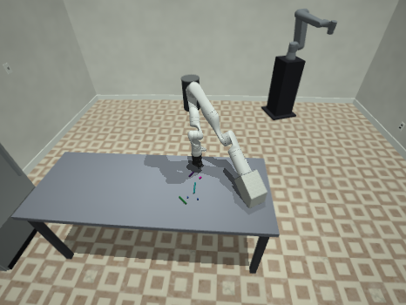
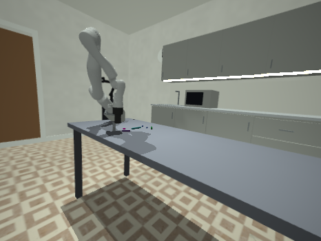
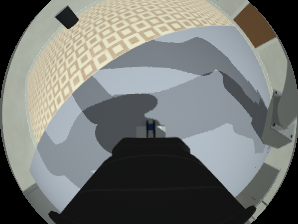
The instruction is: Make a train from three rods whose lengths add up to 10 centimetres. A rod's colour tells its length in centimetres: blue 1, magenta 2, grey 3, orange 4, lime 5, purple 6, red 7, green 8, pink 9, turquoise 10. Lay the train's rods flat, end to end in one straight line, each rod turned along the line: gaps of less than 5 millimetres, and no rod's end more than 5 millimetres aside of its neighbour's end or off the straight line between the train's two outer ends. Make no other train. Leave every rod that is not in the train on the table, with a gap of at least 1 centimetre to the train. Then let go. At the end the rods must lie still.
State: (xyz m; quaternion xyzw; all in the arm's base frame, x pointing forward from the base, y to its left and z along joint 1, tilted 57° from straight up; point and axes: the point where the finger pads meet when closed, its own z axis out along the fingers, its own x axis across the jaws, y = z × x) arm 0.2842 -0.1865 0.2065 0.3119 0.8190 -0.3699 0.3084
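Note:
My gripper point(image 1: 195, 165) hangs low over the table's back middle; it also shows in the exterior view point(image 2: 117, 121). In the wrist view a small blue rod point(image 3: 150, 125) sits between the fingertips, and the fingers are shut on it. A purple rod point(image 1: 192, 173) and a short magenta rod point(image 1: 199, 178) lie just in front of the gripper. A turquoise rod point(image 1: 194, 188) lies nearer the front, with a green rod point(image 1: 182, 199) to its left. Two tiny dark blue pieces point(image 1: 187, 197) point(image 1: 198, 199) lie beside them.
The arm's white base box point(image 1: 252, 188) stands on the table's right end. A black pedestal with a second arm point(image 1: 285, 87) stands far off on the floor. A grey cabinet point(image 1: 10, 205) is by the table's left end.

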